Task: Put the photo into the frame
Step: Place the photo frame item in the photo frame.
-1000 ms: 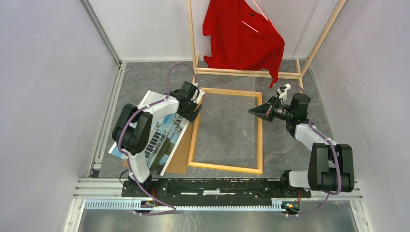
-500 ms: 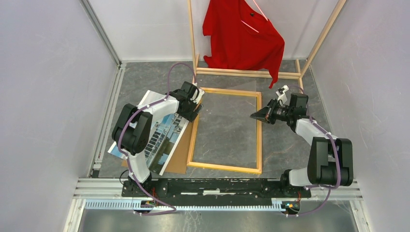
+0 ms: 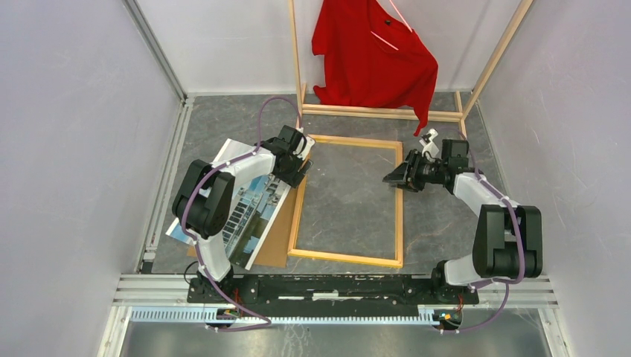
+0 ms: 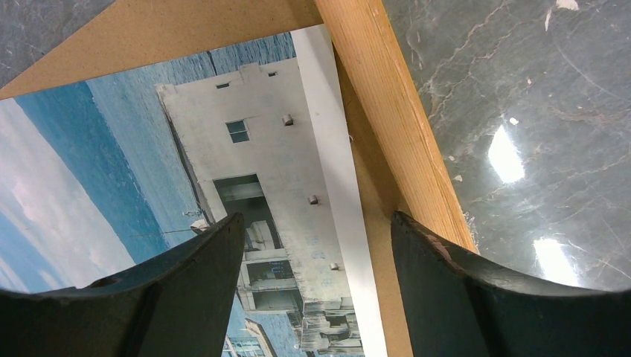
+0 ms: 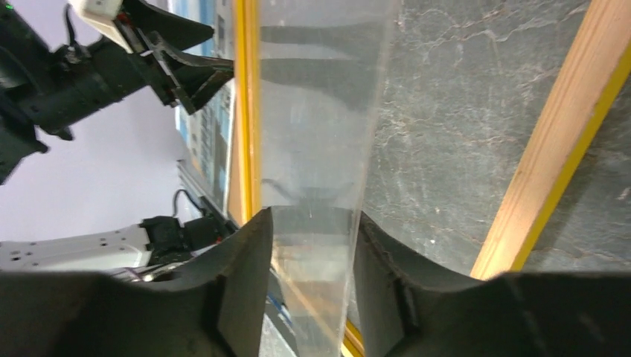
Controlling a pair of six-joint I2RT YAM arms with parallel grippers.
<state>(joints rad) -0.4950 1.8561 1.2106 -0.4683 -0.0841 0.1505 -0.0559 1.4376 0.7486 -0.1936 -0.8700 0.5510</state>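
Note:
The frame (image 3: 346,257) lies wood back up in the middle of the table, yellow showing at its edges. The photo (image 3: 249,212), a white building against blue sky, lies face up left of it on a brown backing board (image 3: 279,239). My left gripper (image 3: 299,171) hovers open over the photo's (image 4: 245,163) white right border, beside the frame's left rail (image 4: 387,111). My right gripper (image 3: 391,178) stands at the frame's right rail. Its jaws are apart around the raised edge of a clear sheet (image 5: 320,111) over the frame (image 5: 551,163), so my right gripper (image 5: 312,219) is open.
A wooden clothes rack with a red shirt (image 3: 372,52) stands at the back, just beyond the frame's far rail. Pale walls close in on both sides. The left arm lies across the photo's upper part. Grey marble table (image 3: 439,216) shows right of the frame.
My right gripper has gone from shut to open and moved lower. The clear sheet's raised edge has come down towards the frame. The left arm has not moved.

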